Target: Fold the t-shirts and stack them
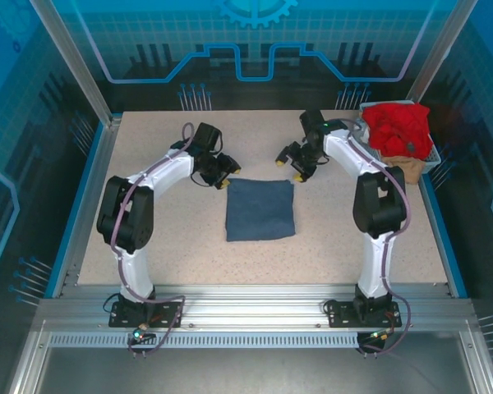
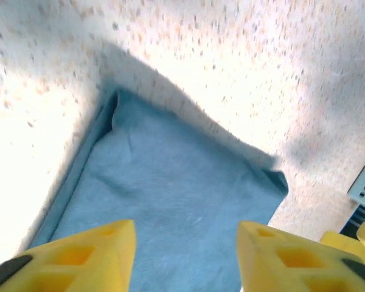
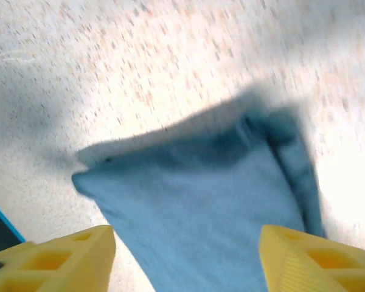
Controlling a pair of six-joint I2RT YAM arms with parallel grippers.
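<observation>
A slate-blue t-shirt (image 1: 260,209) lies folded into a flat square on the middle of the table. My left gripper (image 1: 223,175) hovers just off its far left corner, and my right gripper (image 1: 289,168) hovers over its far right corner. In the left wrist view the folded shirt (image 2: 170,194) lies below the open left gripper (image 2: 185,252), with nothing between the fingers. The right wrist view shows the shirt (image 3: 201,207) under the open, empty right gripper (image 3: 185,258). A crumpled red t-shirt (image 1: 398,127) is piled in the basket at the far right, with tan cloth (image 1: 408,170) under it.
The small grey wire basket (image 1: 433,154) stands at the table's far right corner. Blue rails edge the speckled table (image 1: 164,238) on the left and right. Bare table surface lies on both sides of the folded shirt and in front of it.
</observation>
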